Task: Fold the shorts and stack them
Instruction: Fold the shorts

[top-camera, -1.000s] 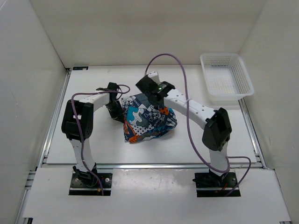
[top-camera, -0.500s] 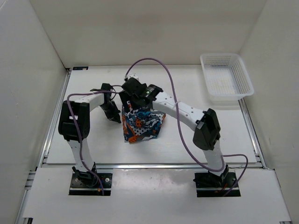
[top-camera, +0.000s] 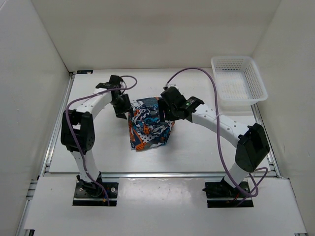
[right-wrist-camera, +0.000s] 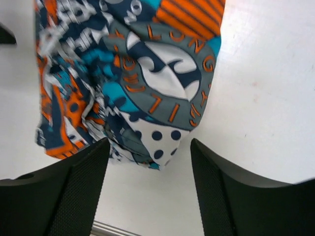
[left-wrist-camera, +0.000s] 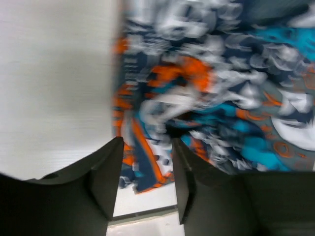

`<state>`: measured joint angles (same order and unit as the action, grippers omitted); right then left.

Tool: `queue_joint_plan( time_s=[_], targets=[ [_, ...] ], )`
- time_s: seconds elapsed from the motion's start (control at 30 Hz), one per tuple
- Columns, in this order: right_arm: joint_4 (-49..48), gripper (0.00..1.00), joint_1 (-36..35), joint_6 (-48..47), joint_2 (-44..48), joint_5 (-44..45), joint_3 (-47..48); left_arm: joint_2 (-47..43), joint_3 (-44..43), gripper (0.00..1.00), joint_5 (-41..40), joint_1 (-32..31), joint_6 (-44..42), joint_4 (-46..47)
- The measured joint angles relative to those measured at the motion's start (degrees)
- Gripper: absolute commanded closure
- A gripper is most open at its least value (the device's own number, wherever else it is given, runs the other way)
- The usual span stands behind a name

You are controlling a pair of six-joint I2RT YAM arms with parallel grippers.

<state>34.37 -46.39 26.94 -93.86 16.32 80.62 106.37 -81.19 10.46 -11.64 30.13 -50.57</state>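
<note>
The left gripper [left-wrist-camera: 146, 147] has its jaws spread, with nothing between them. Through the gap show the edge of the shorts [left-wrist-camera: 216, 98] and a strip of white surface [left-wrist-camera: 54, 83]. This view is blurred, so the jaws seem to stand just short of the cloth, but whether they touch it cannot be told. The right gripper [right-wrist-camera: 150, 147] also has its jaws wide apart and holds nothing. The near edge of the shorts, a white patch with dark dots, lies between and just beyond the two tips. Above it sits a grey round logo with orange letters, and bare surface lies to the right.

From the top camera, the shorts lie bunched in a compact heap at the middle of the surface, between the two grippers. The left gripper is at the heap's far left corner and the right gripper at its far right edge, both raised above the table, the right one higher. A purple cable loops above each arm. A white mesh basket [top-camera: 236, 83] stands at the far right corner, well apart from the shorts.
</note>
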Motion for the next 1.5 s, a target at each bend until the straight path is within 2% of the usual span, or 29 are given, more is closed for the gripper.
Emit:
queue_joint_plan(
  time_s=[0.03,0.13,0.23,0.3,0.47,0.53,0.57,0.6,0.63,0.93,1.03,1.43,1.5],
  targets=[
    [0.24,0.26,-0.11,0.15,-0.26,-0.31,-0.55,0.07,-1.51,0.37,0.46,-1.42,-0.02,-0.04],
    [0.5,0.18,-0.2,0.35,-0.79,-1.49,-0.92,1.38,-4.63,0.29,1.51,-4.81,-0.33,-0.42],
    [0.61,0.12,-0.22,0.61,-0.79,-1.97,-0.92,4.28,-5.66,0.13,2.6,-7.56,-0.61,-0.68],
    [0.63,0.09,0.02,0.7,-0.79,-2.16,-1.16,6.64,-5.68,0.09,2.93,-8.79,-0.7,-1.4],
    [1.03,0.07,1.27,0.76,-0.42,-3.21,-3.76,10.86,-5.73,0.07,3.8,-10.12,-0.63,-2.49],
    [1.42,0.1,1.55,0.72,0.26,-3.5,-5.4,11.78,-5.73,0.28,4.02,-10.21,-0.55,-2.78],
    [1.66,0.11,1.75,0.7,0.74,-3.69,-6.19,12.07,-5.77,0.45,4.17,-10.21,-0.57,-2.93],
    [1.66,0.12,1.84,0.57,1.36,-3.82,-7.04,12.24,-5.81,0.7,4.28,-10.21,-0.13,-3.02],
    [1.57,0.15,1.81,0.24,2.12,-4.02,-7.98,12.33,-5.81,0.89,4.31,-10.21,-0.22,-3.06],
    [-0.46,0.21,-0.42,-2.84,4.5,-4.59,-12.04,12.02,-9.18,0.9,3.48,-10.21,-0.44,-5.07],
    [-1.55,0.26,-0.92,-3.04,4.17,-4.87,-13.03,11.34,-10.8,0.9,3.39,-10.21,-0.26,-5.51],
    [-6.69,0.32,-2.03,-0.63,-4.15,-4.2,-12.85,10.32,-14.16,0.9,3.06,-10.21,-0.11,-7.98],
    [-6.88,0.39,-2.19,0.37,-5.35,-2.86,-12.83,10.32,-15.06,0.9,3.08,-10.19,-0.11,-8.17]
  ],
)
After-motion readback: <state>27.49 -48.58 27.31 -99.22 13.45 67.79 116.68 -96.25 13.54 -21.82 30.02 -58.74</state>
